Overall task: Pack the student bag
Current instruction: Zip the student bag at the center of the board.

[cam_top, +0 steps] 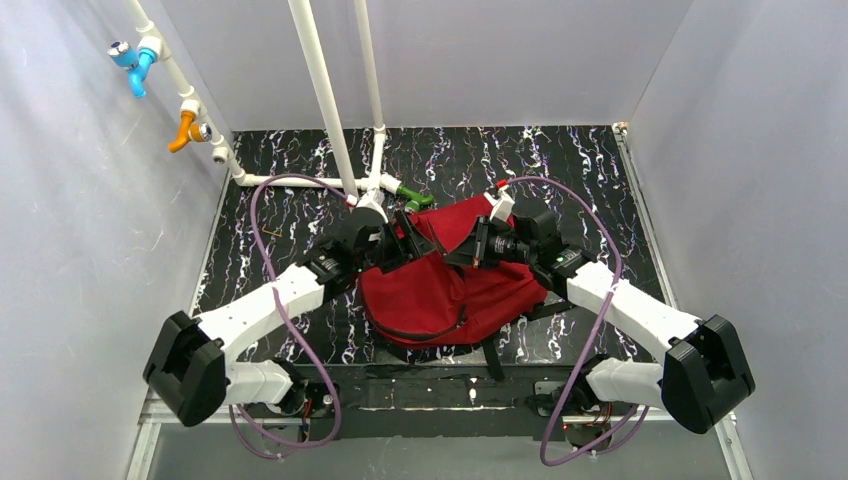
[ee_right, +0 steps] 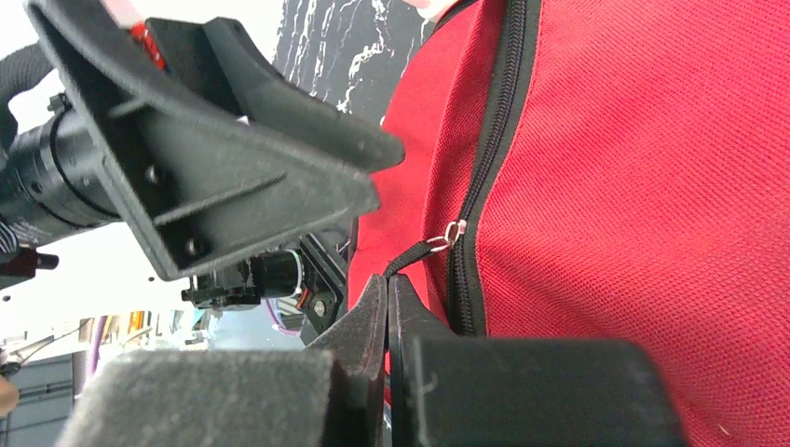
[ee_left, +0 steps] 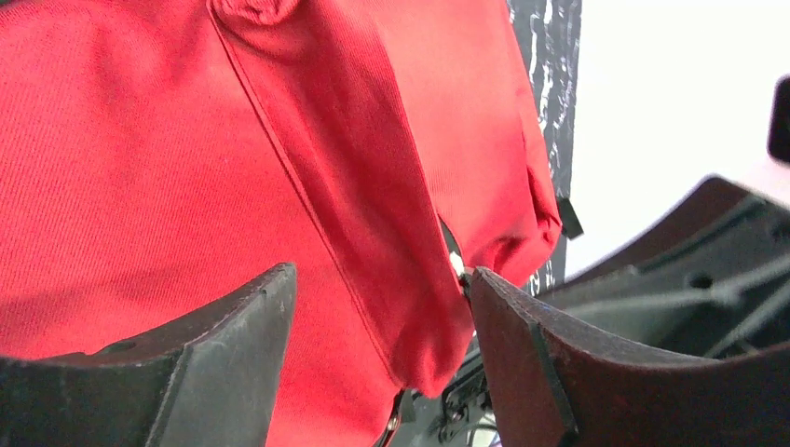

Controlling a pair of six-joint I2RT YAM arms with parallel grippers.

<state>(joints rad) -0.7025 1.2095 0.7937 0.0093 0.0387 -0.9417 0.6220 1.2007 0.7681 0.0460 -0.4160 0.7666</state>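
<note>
The student bag, a dark-red backpack with black zipper trim, lies in the middle of the black marbled table. My left gripper is at the bag's upper left edge. In the left wrist view it stands open, with a loose fold of the bag's red fabric hanging between its fingers. My right gripper is at the bag's top. In the right wrist view it is shut on the black zipper pull, which hangs from the black zipper. The left gripper's fingers hover close beside it.
A white pipe frame rises at the back left, carrying a blue valve, an orange valve and a green valve. Grey walls enclose the table on three sides. Black bag straps trail toward the near edge.
</note>
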